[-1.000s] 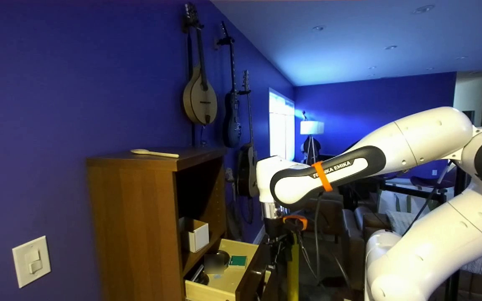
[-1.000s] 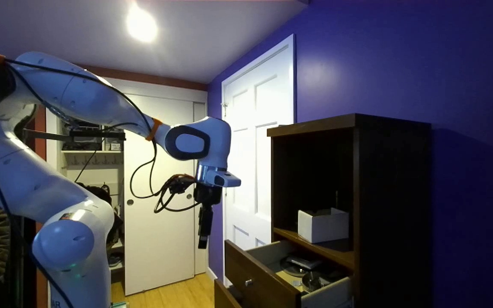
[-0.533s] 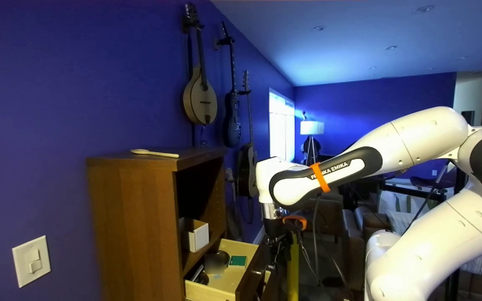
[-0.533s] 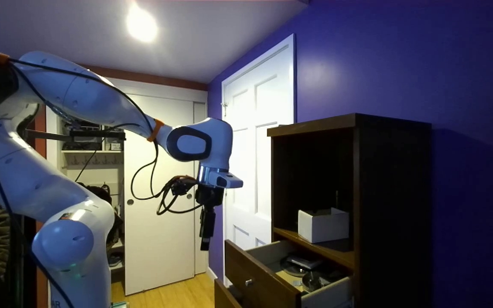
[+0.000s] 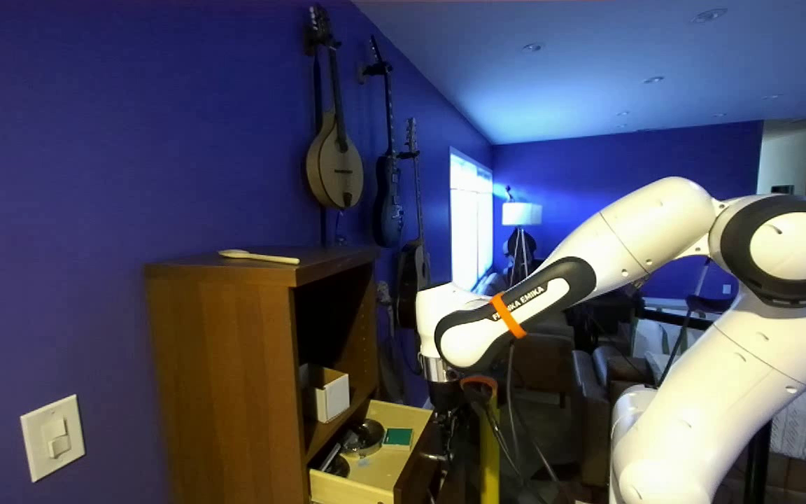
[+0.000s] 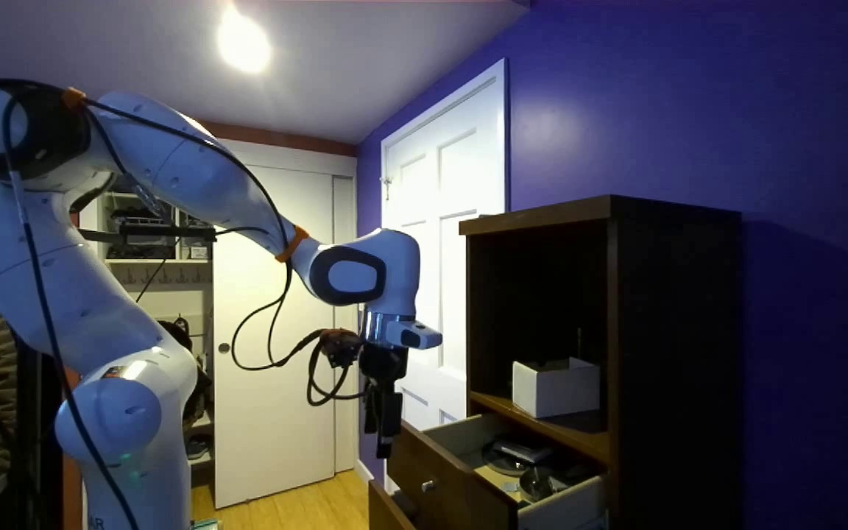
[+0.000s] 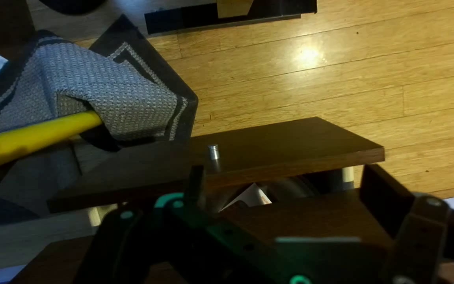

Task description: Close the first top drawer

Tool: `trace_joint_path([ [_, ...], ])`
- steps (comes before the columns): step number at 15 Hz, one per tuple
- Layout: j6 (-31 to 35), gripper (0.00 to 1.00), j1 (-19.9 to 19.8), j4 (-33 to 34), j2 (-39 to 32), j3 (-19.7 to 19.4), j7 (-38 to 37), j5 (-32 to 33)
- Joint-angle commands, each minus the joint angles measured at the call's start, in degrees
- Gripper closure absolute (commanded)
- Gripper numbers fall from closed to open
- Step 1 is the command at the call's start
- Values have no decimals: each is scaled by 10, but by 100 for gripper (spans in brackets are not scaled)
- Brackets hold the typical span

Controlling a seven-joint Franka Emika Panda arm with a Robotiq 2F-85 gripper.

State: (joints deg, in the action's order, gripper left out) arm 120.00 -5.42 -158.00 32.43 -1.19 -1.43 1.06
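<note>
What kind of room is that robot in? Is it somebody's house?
Probably somebody's home, maybe a living room or music room. Stringed instruments hang on the blue wall, and a floor lamp with a white shade stands near a bright window.

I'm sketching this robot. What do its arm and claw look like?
The arm is white, with rounded sections and black trim. An orange strap partly covers lettering that ends in "EMIKA". In an exterior view, black cables loop off the arm. The claw is black with two fingers, greenish in places.
</note>
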Motion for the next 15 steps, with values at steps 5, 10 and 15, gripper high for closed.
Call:
trace_joint_path([
  [5, 81, 0, 2, 12, -58, -24, 37, 4],
  [10, 166, 0, 4, 42, -113, -25, 31, 1],
  [15, 202, 0, 8, 92, -175, -26, 34, -3],
])
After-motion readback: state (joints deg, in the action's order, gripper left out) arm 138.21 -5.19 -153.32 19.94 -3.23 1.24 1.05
